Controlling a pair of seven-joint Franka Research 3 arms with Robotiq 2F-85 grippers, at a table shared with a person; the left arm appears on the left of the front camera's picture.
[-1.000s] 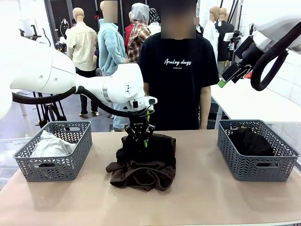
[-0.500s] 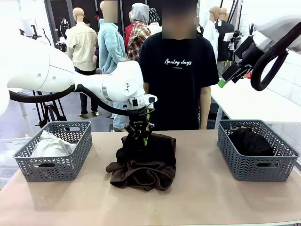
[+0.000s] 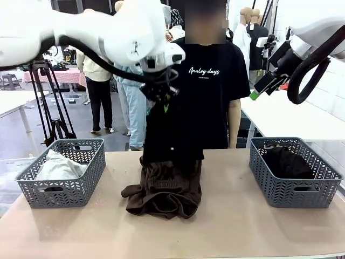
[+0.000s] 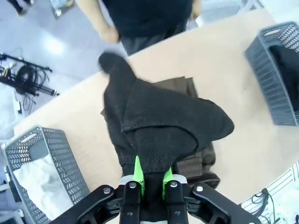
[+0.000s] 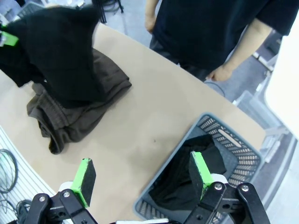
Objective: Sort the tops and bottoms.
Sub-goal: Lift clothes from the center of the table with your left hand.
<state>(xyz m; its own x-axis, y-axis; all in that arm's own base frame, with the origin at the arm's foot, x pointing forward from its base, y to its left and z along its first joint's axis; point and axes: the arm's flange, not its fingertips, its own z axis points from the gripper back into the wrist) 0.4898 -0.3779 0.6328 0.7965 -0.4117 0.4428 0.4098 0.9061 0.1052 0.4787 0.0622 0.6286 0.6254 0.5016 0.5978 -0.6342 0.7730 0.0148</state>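
Note:
High above the table's middle, my left gripper (image 3: 163, 104) (image 4: 151, 171) is shut on a black bottoms garment (image 3: 172, 135) (image 4: 161, 121). It hangs down in front of the person, its lower end still reaching the dark brown fleece bottoms (image 3: 164, 195) (image 5: 70, 116) on the table. Another black bottoms piece (image 3: 288, 162) (image 5: 187, 184) lies in the right basket (image 3: 294, 191). The pale tops bundle (image 3: 56, 167) (image 4: 32, 179) lies in the left basket (image 3: 59, 191). My right gripper (image 3: 257, 91) (image 5: 142, 172) hangs open, high above the right basket, with nothing between its fingers.
A person in a black T-shirt (image 3: 205, 81) stands at the table's far edge, a hand (image 5: 219, 72) hanging by the side. Bare tabletop (image 3: 232, 216) lies between the brown garment and each basket, and along the front edge.
My left gripper has risen from the pile to well above the table, drawing the black garment up with it. The brown piece stays on the table. The right arm has not moved.

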